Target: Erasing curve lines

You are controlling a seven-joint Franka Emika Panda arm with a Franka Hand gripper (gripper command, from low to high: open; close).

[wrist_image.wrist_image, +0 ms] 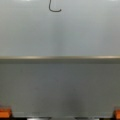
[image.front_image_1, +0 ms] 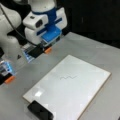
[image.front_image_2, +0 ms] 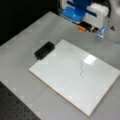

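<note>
Hanging above the table beside the white board, the gripper holds nothing, fingers spread wide, and the curve lines and black eraser lie untouched.

Grey worktop, bearing white rectangular board flat with pale wooden edge. Black eraser block at middle of board's short edge, overlapping the edge in a front view; just beside the board's edge in a front view.

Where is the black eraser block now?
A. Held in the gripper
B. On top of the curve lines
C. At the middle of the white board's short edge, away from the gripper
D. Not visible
C: in a front view the eraser block lies at the middle of the white board's short edge, apart from the curve lines and the gripper.
</note>
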